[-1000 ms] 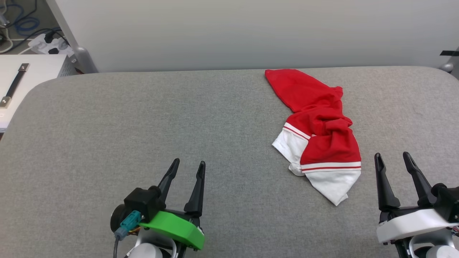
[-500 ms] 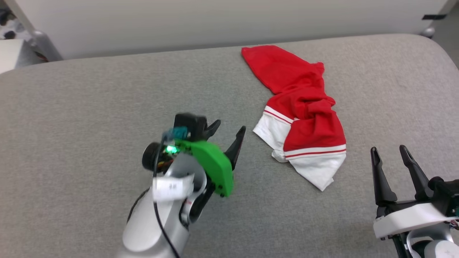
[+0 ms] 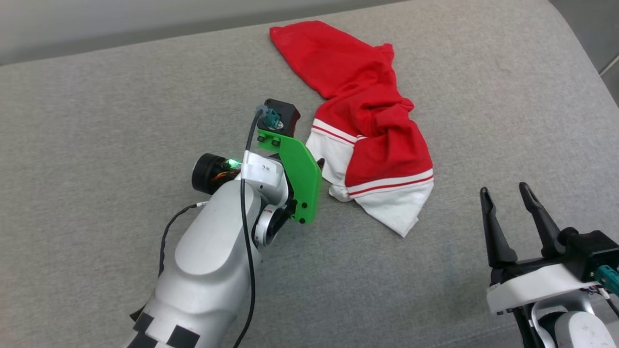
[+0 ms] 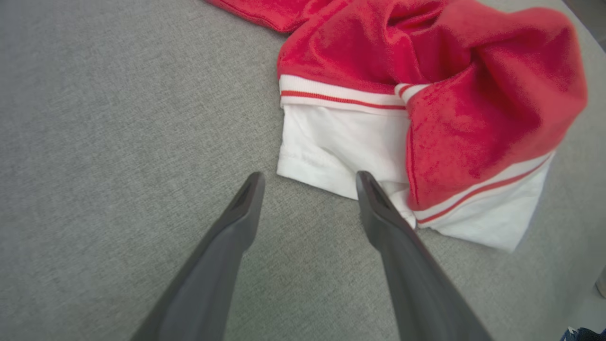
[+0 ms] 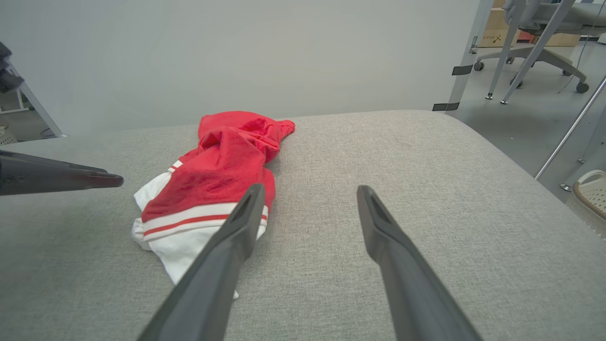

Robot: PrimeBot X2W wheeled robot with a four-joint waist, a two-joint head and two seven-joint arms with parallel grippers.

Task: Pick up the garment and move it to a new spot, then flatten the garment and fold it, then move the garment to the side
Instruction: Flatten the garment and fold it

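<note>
Toward one o'clock on the cushion (image 3: 96, 96), the garment (image 3: 372, 150) is lying crumpled. Swinging in from seven o'clock, the left gripper (image 4: 308, 177), fingers apart, is nearing its white sleeve (image 4: 331, 142), so pickup is likely starting; the right gripper (image 3: 504, 189) is idling at five o'clock, fingers apart.

Head cam: the green bracket (image 3: 302, 174) covers nearly all of the left gripper (image 4: 307, 176), just one finger tip pokes out beside the shirt (image 3: 372, 145). Its own wrist cam crops the shirt's red part at the top, and I can't tell if the finger over the white sleeve (image 4: 341, 142) touches it. Right wrist cam cuts off the chair (image 5: 549, 16) too.
</note>
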